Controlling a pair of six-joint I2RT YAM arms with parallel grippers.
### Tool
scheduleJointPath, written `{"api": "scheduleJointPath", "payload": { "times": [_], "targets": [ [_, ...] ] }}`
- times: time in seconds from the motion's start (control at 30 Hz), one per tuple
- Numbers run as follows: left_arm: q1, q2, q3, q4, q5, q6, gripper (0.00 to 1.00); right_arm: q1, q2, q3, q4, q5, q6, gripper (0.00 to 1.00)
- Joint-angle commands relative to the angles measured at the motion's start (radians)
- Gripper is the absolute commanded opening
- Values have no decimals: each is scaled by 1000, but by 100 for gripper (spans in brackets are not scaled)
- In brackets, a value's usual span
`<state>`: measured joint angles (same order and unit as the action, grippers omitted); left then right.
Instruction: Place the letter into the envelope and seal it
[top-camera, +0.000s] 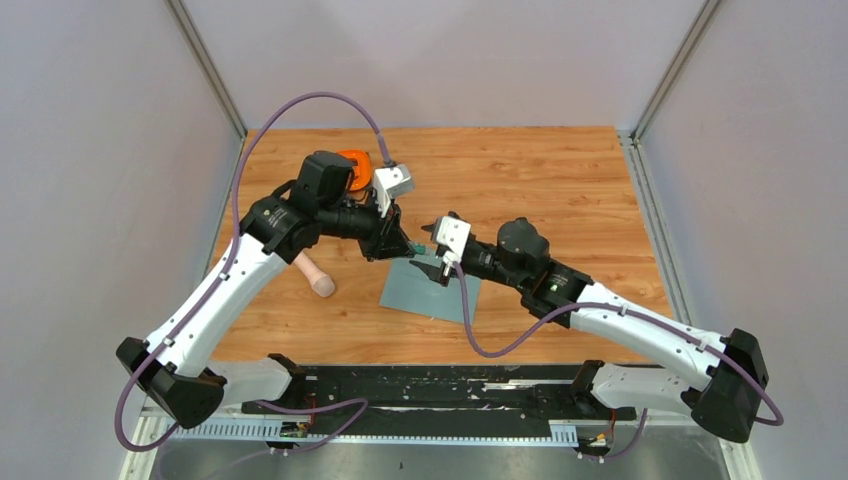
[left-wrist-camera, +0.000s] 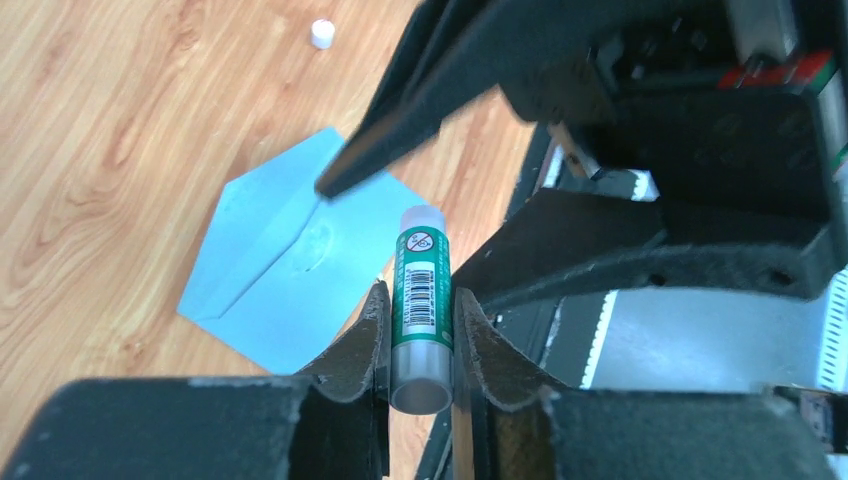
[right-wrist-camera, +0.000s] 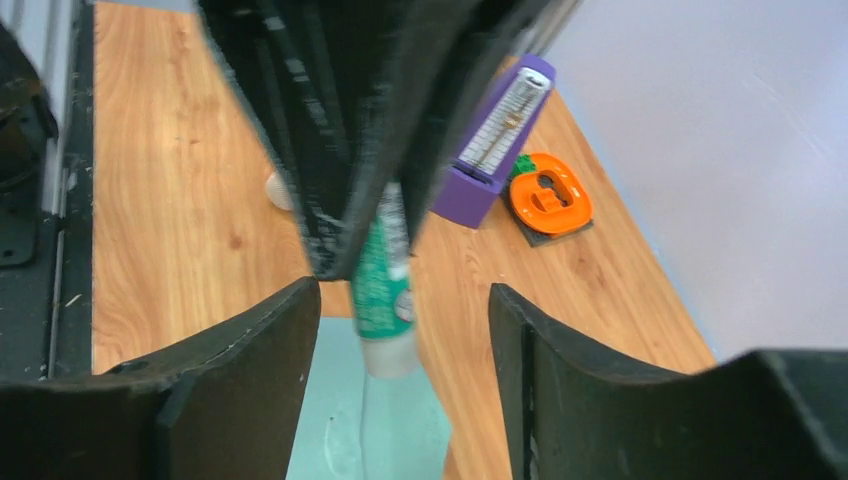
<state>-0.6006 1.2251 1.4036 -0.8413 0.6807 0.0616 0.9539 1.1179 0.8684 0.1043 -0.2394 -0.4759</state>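
Note:
The grey-teal envelope (top-camera: 425, 292) lies flat on the wooden table; it also shows in the left wrist view (left-wrist-camera: 285, 275) and the right wrist view (right-wrist-camera: 340, 420). My left gripper (top-camera: 405, 246) (left-wrist-camera: 420, 294) is shut on a green glue stick (left-wrist-camera: 420, 262), uncapped tip down high above the envelope's far edge. My right gripper (top-camera: 440, 266) (right-wrist-camera: 402, 290) is open and empty, and it is held high above the envelope. The glue stick (right-wrist-camera: 384, 290) hangs between its jaws without touching them. A faint smear (left-wrist-camera: 316, 245) marks the envelope. The letter is not in view.
A pinkish cylinder (top-camera: 316, 275) lies left of the envelope. An orange object (top-camera: 355, 166) (right-wrist-camera: 549, 198) and a purple block (right-wrist-camera: 494, 142) stand at the back left. A small white cap (left-wrist-camera: 321, 33) lies on the table. The arms nearly touch over the envelope.

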Motion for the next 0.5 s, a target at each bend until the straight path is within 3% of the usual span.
{"api": "scheduleJointPath", "payload": {
  "times": [0.0, 0.17, 0.23, 0.33, 0.4, 0.47],
  "targets": [
    [0, -56, -33, 4, -111, 37, 0, -102, -10, 63, -16, -27, 204, 66],
    [11, -101, -109, 23, -154, 51, 0, -242, -15, 59, -82, -53, 337, 70],
    [18, -110, -123, 35, -168, 43, 0, -261, -6, 64, -99, -5, 386, 83],
    [27, -127, -148, 41, -213, 48, 0, -349, 29, 66, -194, 38, 506, 88],
    [32, -144, -173, 42, -240, 61, 0, -426, 85, 69, -256, 63, 593, 99],
    [34, -171, -205, 52, -254, 83, 0, -485, 147, 82, -327, 92, 642, 100]
  ]
}}
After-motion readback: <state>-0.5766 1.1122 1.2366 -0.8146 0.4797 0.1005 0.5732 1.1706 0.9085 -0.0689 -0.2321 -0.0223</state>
